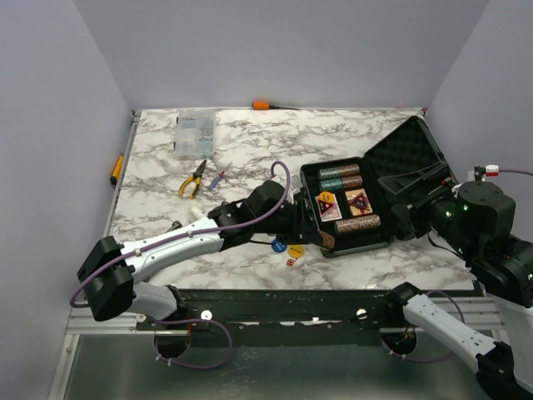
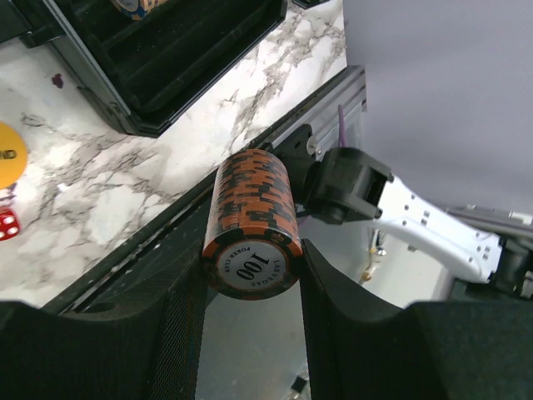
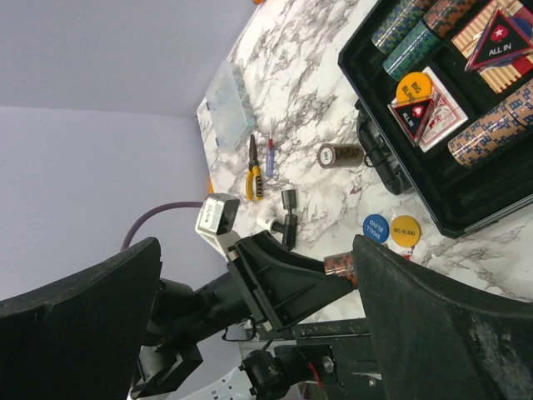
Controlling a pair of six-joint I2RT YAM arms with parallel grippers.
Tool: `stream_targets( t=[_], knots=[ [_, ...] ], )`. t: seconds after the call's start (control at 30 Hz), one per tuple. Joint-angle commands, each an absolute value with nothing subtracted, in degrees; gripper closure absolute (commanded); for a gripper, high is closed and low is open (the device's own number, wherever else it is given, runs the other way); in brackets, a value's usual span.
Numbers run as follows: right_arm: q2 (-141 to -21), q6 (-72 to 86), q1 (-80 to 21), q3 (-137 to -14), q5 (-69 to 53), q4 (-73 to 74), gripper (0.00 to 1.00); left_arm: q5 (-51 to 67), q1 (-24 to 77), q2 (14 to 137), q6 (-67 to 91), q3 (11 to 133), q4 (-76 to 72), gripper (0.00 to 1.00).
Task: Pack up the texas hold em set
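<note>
Left claw (image 2: 251,254) holds chip stack (image 2: 250,200) between jaws.

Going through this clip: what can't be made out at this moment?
- Top view: red die face too small; left arm hides whatever lies left of the case.
- Left wrist: case cut off by the top edge, most slots unseen.
- Right wrist: case lid out of frame; clear parts box contents too small.
</note>
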State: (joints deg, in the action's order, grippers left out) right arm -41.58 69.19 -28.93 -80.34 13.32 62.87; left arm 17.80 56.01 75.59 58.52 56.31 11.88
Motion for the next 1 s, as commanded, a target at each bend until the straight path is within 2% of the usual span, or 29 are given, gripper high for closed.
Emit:
stream_targets(
  t=[0.0, 0.33, 0.97],
  knots=[
    [-40.5, 70.5, -29.2, -81.9, 17.1, 65.6, 0.0, 14.3, 57.7, 79.6, 67.2, 58.4, -1.9, 1.0],
    [-39.4, 71.5, -29.2, -84.1, 19.4, 68.2, 0.0, 13.3, 58.1, 94.0, 76.1, 67.0, -2.7, 1.0],
    [-39.4, 69.9, -29.2, -84.6, 20.6, 66.7, 0.0, 14.9, 58.8, 111.3, 87.6, 80.0, -5.3, 1.0]
  ],
)
